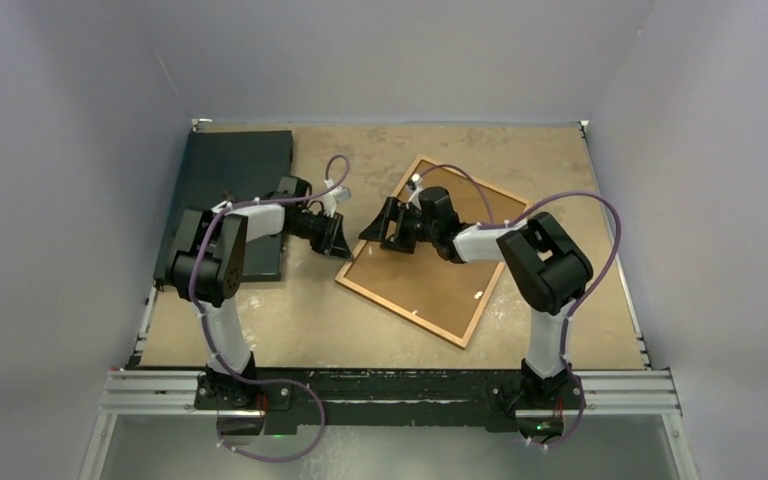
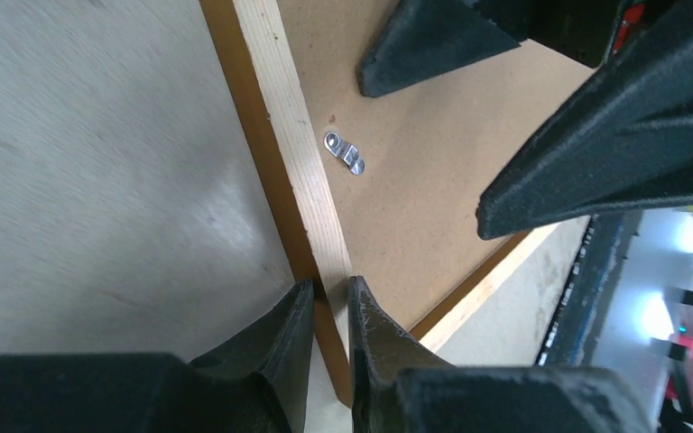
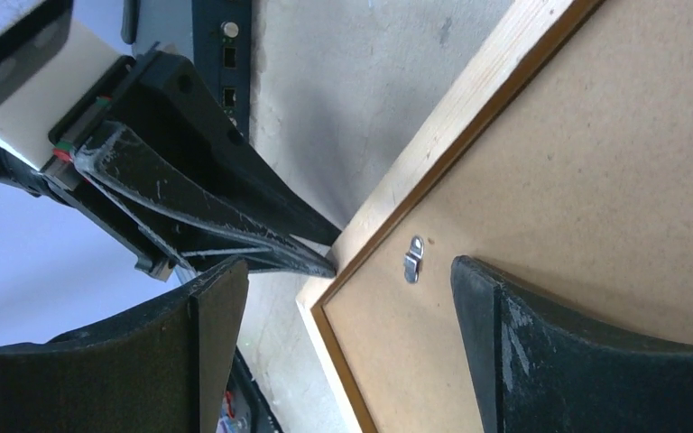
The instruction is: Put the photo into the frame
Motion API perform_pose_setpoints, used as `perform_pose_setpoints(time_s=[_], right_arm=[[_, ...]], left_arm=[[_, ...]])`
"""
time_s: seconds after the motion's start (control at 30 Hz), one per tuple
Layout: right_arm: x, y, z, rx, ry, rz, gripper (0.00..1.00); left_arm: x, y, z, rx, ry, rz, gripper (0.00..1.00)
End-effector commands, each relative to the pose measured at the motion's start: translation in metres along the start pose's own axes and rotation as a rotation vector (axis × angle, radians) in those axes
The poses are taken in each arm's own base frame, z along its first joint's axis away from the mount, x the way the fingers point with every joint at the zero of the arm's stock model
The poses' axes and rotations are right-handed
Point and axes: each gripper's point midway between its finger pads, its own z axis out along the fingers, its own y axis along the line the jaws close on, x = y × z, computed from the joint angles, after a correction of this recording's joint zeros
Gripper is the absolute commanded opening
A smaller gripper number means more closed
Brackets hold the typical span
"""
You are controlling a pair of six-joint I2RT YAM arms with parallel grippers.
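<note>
Grey-walled booth with a tan worktop [image 1: 290, 325]; face down on it, right of centre and turned askew, the frame [image 2: 300, 162], brown backing board [image 3: 595, 180] up, small metal clip [image 3: 413, 257] near one edge; left tool [image 2: 329, 287] closed almost together across the frame's wooden border near a corner, seemingly pinching it; right tool [image 3: 347, 271] spread wide, one finger over the backing board, the other beyond the frame's edge; dark mat [image 1: 235, 165] flat at far left.

Pale grey walls [image 1: 390, 55] enclose the table [image 1: 290, 325] on three sides. Top tan, matte, faintly scuffed. Silver aluminium rail [image 1: 620, 392] runs along near edge. Light even, diffuse.
</note>
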Motion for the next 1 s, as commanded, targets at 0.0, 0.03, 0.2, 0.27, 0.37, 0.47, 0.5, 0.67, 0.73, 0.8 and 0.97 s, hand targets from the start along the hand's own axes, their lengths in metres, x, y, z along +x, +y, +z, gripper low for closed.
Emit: perform_pose_setpoints(time_s=[0.0,0.03,0.2,0.27,0.37,0.47,0.5,0.67,0.73,0.8,0.97], right_arm=[[0.008,0.012,0.002,-0.036,0.009,-0.004,0.85],[0.011,0.012,0.003,-0.031,0.016,-0.002,0.85],[0.022,0.010,0.007,-0.003,0.038,-0.005,0.84],[0.024,0.008,0.008,0.016,0.039,-0.012,0.84],[0.027,0.006,0.010,0.040,0.047,-0.020,0.83],[0.031,0.004,0.012,0.051,0.057,-0.022,0.83],[0.032,0.004,0.013,0.051,0.060,-0.024,0.83],[0.042,0.005,0.019,0.043,0.085,-0.014,0.83],[0.047,0.006,0.021,0.046,0.097,-0.011,0.82],[0.050,0.005,0.020,0.051,0.100,-0.010,0.82],[0.054,-0.003,0.015,0.077,0.095,-0.011,0.82]], left_arm=[[0.034,-0.001,0.006,-0.012,0.057,-0.094,0.00],[0.035,-0.001,0.006,-0.014,0.056,-0.094,0.00],[0.034,-0.001,0.006,-0.016,0.051,-0.096,0.00],[0.033,0.000,0.006,-0.016,0.050,-0.095,0.00],[0.032,0.000,0.006,-0.016,0.050,-0.093,0.00],[0.032,0.000,0.006,-0.017,0.051,-0.092,0.00],[0.033,0.000,0.006,-0.016,0.053,-0.092,0.00],[0.032,0.001,0.006,-0.018,0.054,-0.087,0.00],[0.033,0.001,0.006,-0.019,0.058,-0.089,0.00],[0.033,0.001,0.006,-0.019,0.061,-0.087,0.00],[0.032,0.002,0.006,-0.022,0.063,-0.082,0.00]])
